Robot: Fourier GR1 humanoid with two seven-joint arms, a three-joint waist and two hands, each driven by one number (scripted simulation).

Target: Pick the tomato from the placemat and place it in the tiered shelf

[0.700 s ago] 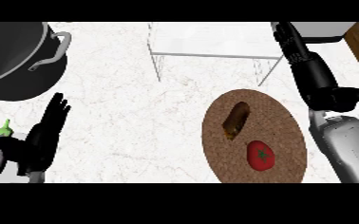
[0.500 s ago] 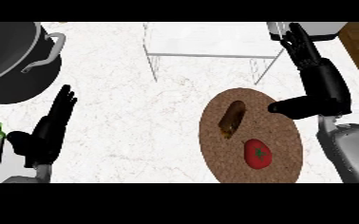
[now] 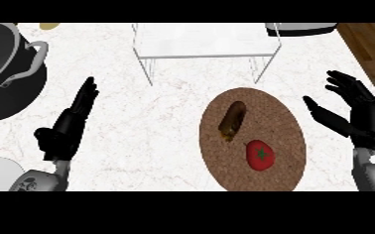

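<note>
I am looking down on a white counter (image 3: 176, 109) with faint marble veining. The tomato (image 3: 261, 154) lies on the near part of the placemat (image 3: 282, 121), untouched. My right hand (image 3: 359, 116) hovers just off the mat's right edge, fingers spread wide and holding nothing.

My main worry is the tomato's shape. It is round, smooth and glossy, so I judge it may roll across the mat if the fingers close off-centre. The brown oblong food (image 3: 233, 120) lies close beside it and could get nudged. On the carry, the hand or forearm could clip the thin wire legs of the tiered shelf (image 3: 207, 57).

The mat is a brown oval with a coarse woven look. The tomato has a dark green star-shaped calyx. The shelf is white, with pale decks. My left hand (image 3: 66, 129) rests at the left, fingers straight, near a black pot (image 3: 11, 79).
</note>
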